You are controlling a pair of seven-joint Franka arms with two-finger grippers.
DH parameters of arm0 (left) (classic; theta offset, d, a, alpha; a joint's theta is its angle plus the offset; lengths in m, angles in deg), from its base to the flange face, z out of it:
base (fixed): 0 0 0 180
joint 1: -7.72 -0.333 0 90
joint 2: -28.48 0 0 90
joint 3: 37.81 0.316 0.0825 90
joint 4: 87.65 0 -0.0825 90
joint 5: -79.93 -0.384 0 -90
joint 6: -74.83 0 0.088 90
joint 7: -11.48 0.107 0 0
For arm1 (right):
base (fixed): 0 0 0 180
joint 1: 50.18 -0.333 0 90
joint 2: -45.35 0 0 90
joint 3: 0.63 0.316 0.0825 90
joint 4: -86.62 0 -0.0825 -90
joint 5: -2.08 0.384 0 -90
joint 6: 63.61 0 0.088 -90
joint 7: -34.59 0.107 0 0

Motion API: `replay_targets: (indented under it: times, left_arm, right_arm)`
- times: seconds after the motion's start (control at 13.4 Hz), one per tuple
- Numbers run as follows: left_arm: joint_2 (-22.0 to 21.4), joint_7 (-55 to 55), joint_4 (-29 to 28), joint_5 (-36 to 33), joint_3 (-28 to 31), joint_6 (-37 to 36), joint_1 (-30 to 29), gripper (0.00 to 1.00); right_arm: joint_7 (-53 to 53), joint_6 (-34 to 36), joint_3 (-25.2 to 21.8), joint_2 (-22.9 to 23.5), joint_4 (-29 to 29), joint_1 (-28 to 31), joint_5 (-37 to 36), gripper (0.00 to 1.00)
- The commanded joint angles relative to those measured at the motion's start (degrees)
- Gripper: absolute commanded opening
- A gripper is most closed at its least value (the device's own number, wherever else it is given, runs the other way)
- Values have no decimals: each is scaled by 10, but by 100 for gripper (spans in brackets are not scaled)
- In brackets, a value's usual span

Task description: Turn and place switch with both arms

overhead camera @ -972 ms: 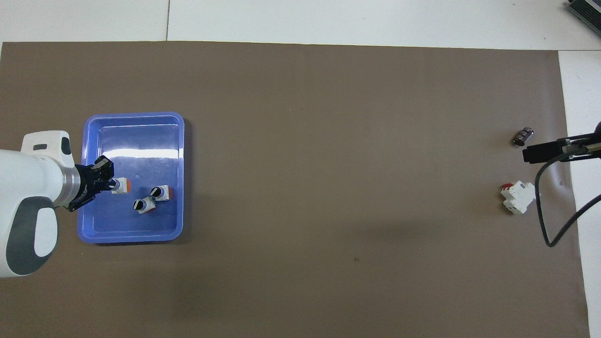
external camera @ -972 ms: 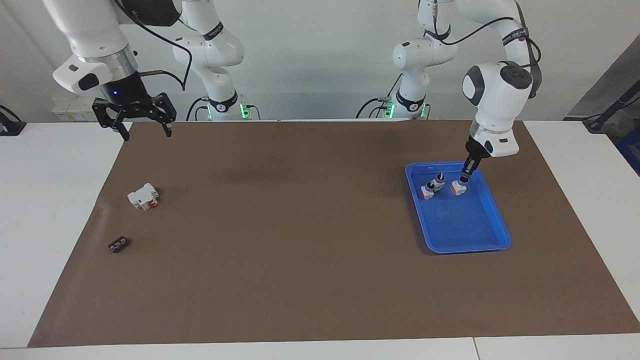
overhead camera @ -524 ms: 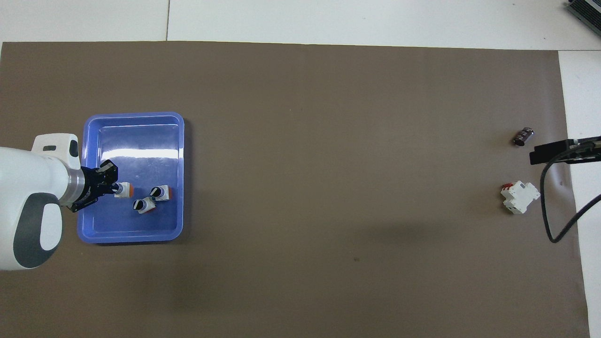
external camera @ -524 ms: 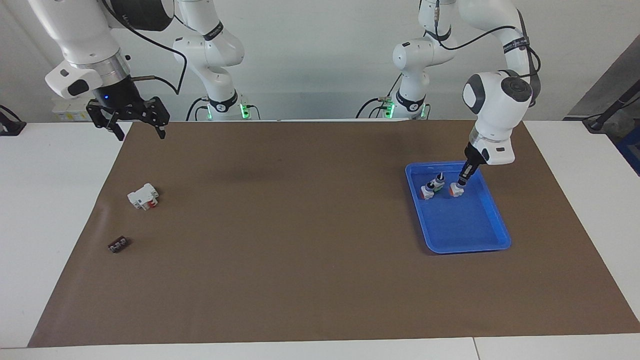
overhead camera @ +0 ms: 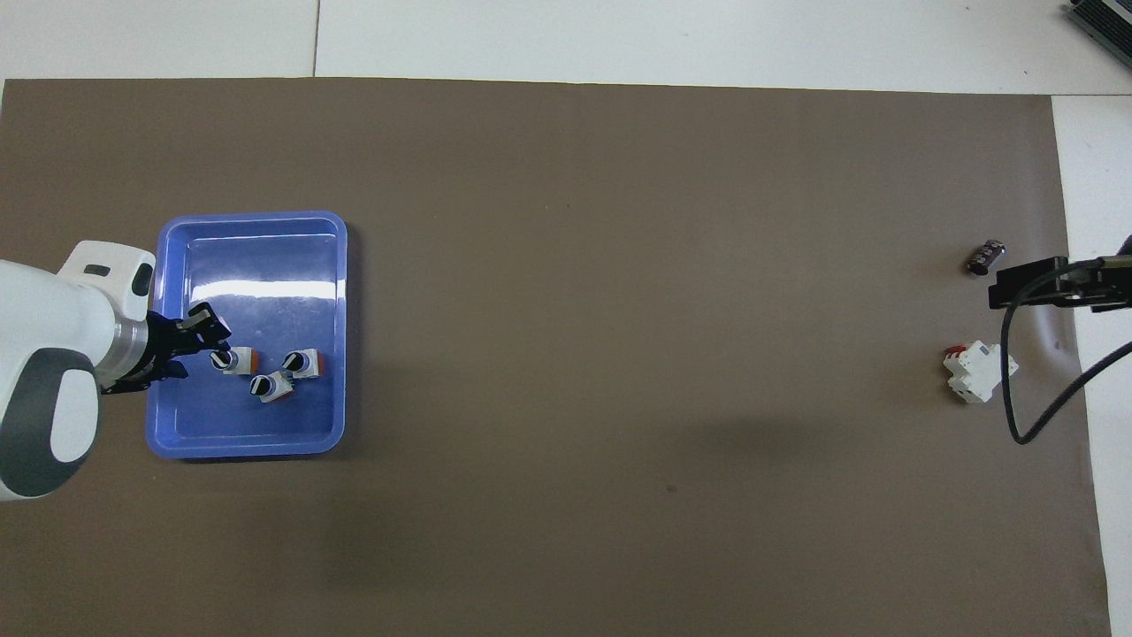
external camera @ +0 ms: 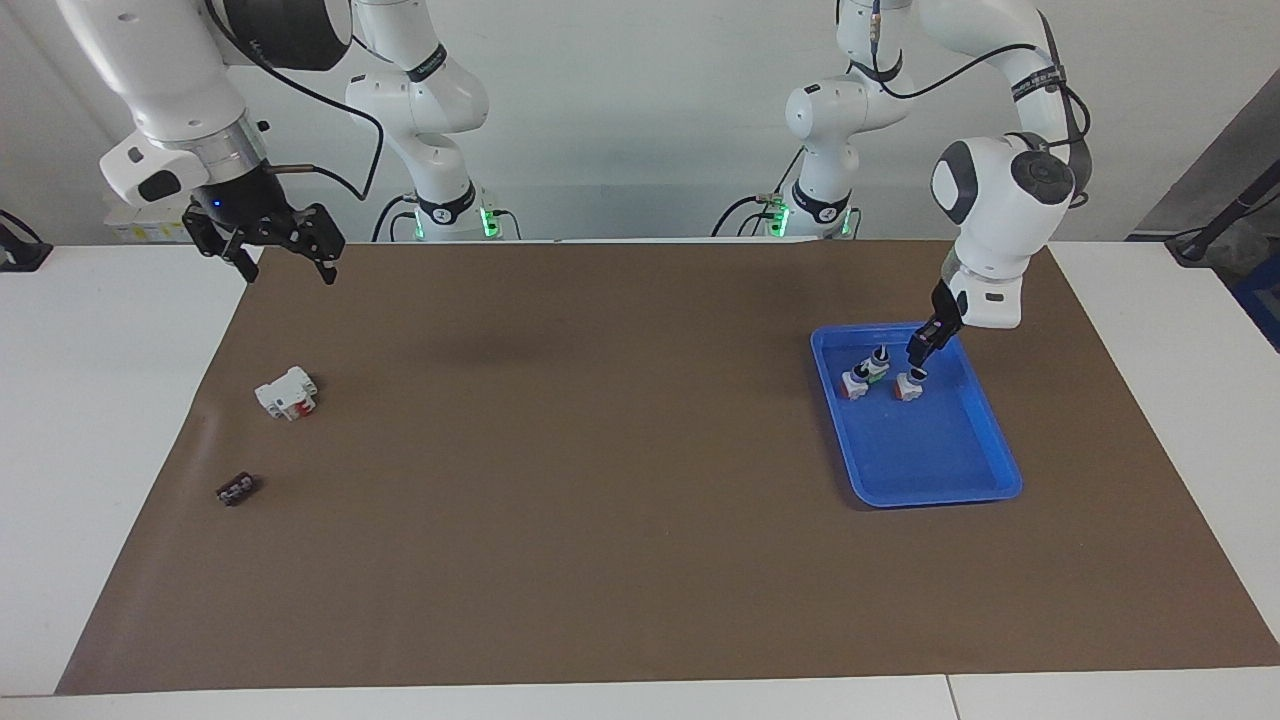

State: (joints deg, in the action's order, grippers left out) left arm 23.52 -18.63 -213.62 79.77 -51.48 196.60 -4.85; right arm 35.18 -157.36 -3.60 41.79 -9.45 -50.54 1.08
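Observation:
The switch (external camera: 908,386), with a white body, an orange-red base and a black knob, stands in the blue tray (external camera: 935,487) at the left arm's end of the mat. It also shows in the overhead view (overhead camera: 235,360), in the tray (overhead camera: 252,442). My left gripper (external camera: 918,353) hangs just above the switch, open, and holds nothing; it also shows in the overhead view (overhead camera: 209,333). My right gripper (external camera: 280,258) is open and empty, up in the air over the mat's edge at the right arm's end.
Two like small switches (external camera: 866,373) (overhead camera: 287,375) lie in the tray beside the switch. A larger white block with a red patch (external camera: 287,392) (overhead camera: 977,372) and a small dark part (external camera: 237,489) (overhead camera: 986,257) lie on the brown mat at the right arm's end.
My left gripper has let go of the switch's knob. The switch now stands free, slightly closer to the other two. The right gripper has shifted slightly.

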Motion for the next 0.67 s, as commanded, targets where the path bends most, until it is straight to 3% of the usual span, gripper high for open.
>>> replay_targets:
  times: [0.0,0.3,0.37,0.45,0.52,0.6]
  left_arm:
    - [-27,85,31,-10,21,-25,24,68]
    - [-19,260,86,-10,90,-29,105,68]
    - [-19,293,100,-10,98,-32,111,72]
    - [-19,319,114,-9,104,-33,119,91]
    - [-19,335,135,-10,110,-42,134,100]
    - [-15,341,170,-10,121,-65,148,100]
  right_arm:
    - [13,9,-5,0,2,-3,0,100]
    - [9,9,-4,-1,3,-3,0,100]
    - [9,9,-4,-5,4,-3,0,100]
    - [9,10,-4,-6,3,-3,0,100]
    - [9,10,-2,-6,3,-3,0,100]
    - [9,11,-2,-6,3,-3,0,100]
